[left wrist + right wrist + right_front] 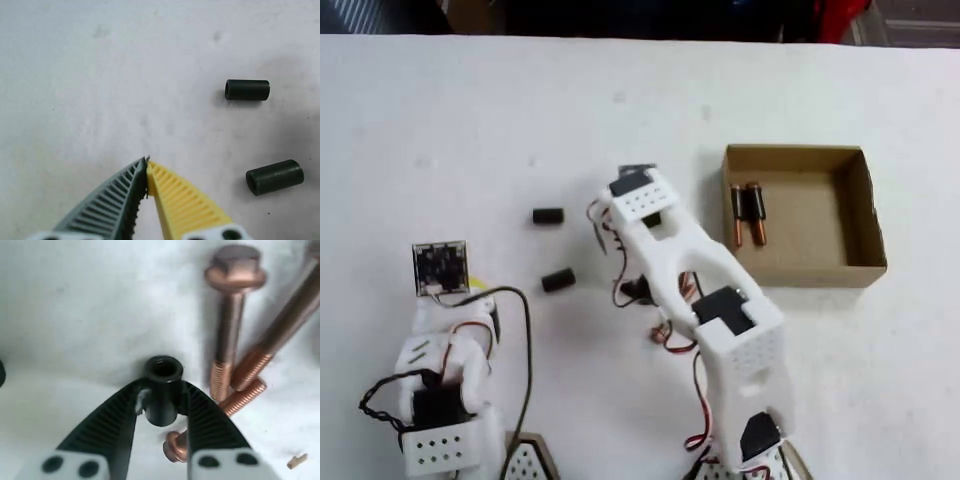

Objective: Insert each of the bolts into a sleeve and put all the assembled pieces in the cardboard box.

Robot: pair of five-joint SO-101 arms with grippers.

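White table (440, 110) carries the cardboard box (868, 215), where two assembled pieces (748, 214) lie side by side against its left wall. The right gripper (162, 390) pinches a black sleeve (163, 370), open bore showing, just beside three copper bolts (231, 315) lying loose. The left gripper (146, 167) hangs with jaws pressed together, near one loose sleeve (247, 90) and another loose sleeve (274, 177), lying apart.

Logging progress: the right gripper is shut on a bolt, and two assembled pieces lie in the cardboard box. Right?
No: the right wrist view shows the right gripper shut on a sleeve, not a bolt. Two assembled pieces lie in the cardboard box.
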